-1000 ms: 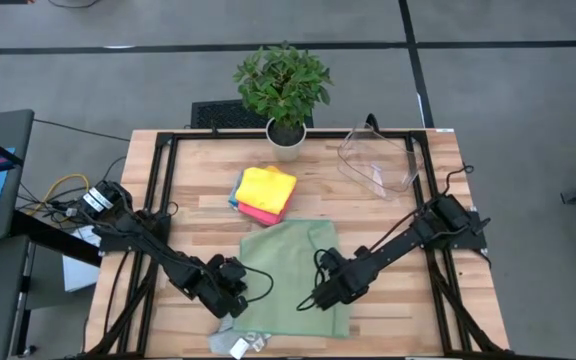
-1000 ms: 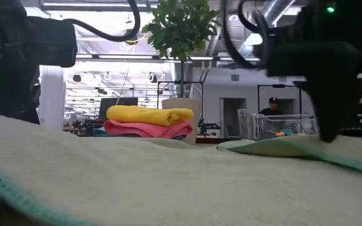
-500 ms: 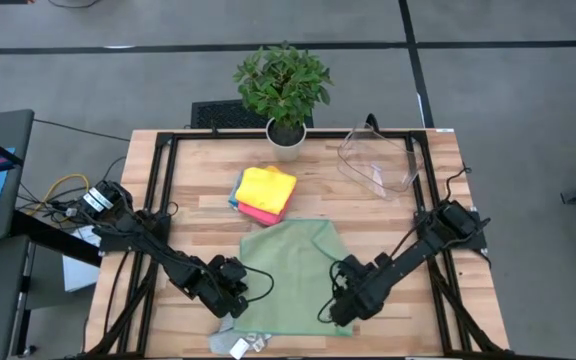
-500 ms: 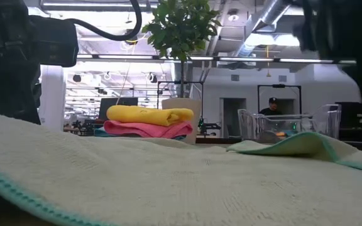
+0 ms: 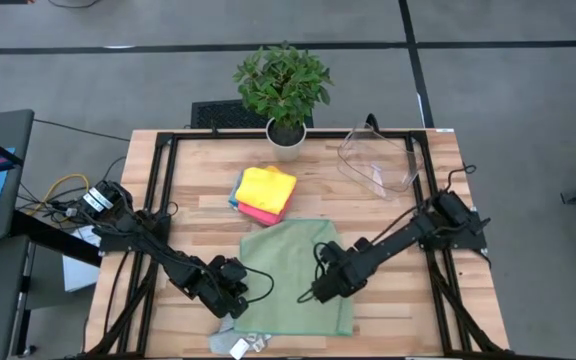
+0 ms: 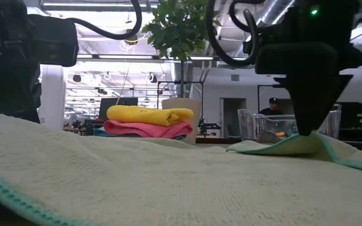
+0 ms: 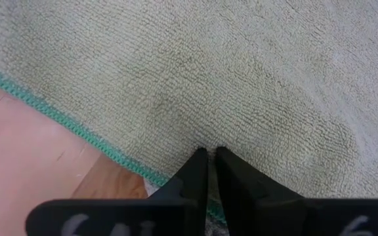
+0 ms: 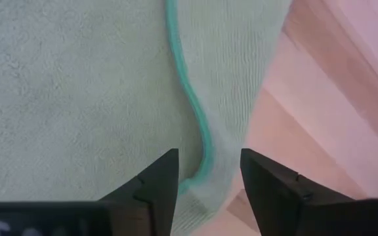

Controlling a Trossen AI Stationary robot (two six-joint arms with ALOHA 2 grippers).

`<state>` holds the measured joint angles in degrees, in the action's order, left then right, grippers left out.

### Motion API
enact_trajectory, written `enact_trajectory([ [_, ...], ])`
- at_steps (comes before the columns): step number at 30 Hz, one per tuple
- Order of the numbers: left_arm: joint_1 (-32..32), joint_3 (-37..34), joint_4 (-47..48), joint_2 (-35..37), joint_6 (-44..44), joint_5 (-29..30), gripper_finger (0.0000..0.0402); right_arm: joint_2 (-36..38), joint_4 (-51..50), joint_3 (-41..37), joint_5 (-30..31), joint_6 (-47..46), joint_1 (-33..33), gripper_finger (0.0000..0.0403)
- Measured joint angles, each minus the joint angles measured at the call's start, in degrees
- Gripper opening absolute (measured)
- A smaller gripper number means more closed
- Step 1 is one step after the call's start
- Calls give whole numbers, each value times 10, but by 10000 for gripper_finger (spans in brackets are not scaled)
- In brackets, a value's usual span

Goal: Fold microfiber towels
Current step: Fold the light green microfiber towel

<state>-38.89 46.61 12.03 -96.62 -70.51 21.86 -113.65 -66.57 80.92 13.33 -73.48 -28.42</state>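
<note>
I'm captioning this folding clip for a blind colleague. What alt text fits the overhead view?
Seen from above, a sage green towel lies on a wooden table, with the right gripper open over it and the left gripper shut at its near left corner. Behind it sit a stack of folded towels, yellow on top, a potted plant and a clear bin.

High view: overhead, looking down at a slant, whole table (image 5: pixel 198 185) and both arms in frame. Low view: at tabletop height, level across the sage green towel (image 6: pixel 168 182) toward the room. Each wrist view looks very close onto that towel past its own fingers. All four views share the towel.
</note>
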Motion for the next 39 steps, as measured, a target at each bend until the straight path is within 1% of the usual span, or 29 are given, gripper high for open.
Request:
enact_trajectory([
  [11,0,0,0,0,-3,-1,23,1,-14,-8,16,62,17,178],
  [15,0,0,0,0,-3,-1,23,0,15,-32,3,65,15,172],
  [18,0,0,0,0,-4,-1,23,0,11,-35,0,66,15,164],
  [20,0,0,0,0,-3,-2,23,0,10,-35,1,66,19,145],
  [21,0,0,0,0,-3,-2,23,0,8,-35,1,66,21,127],
  [23,0,0,0,0,-3,-2,23,3,4,-35,1,68,23,79],
  [24,0,0,0,0,-3,-2,23,4,4,-35,0,70,23,48],
  [25,0,0,0,0,-3,-2,23,4,3,-35,0,74,23,26],
  [26,0,0,0,0,-4,-2,23,4,-1,-35,-4,74,22,17],
  [30,0,0,0,0,-7,-3,23,4,-54,-35,-10,26,11,25],
  [33,0,0,0,0,-7,-6,23,5,-97,-35,-13,-14,-7,15],
  [36,0,0,0,0,-7,-6,23,13,-115,-35,-14,-33,-28,9],
  [39,0,0,0,0,-8,-6,23,16,-114,-38,-14,-65,-49,30],
])
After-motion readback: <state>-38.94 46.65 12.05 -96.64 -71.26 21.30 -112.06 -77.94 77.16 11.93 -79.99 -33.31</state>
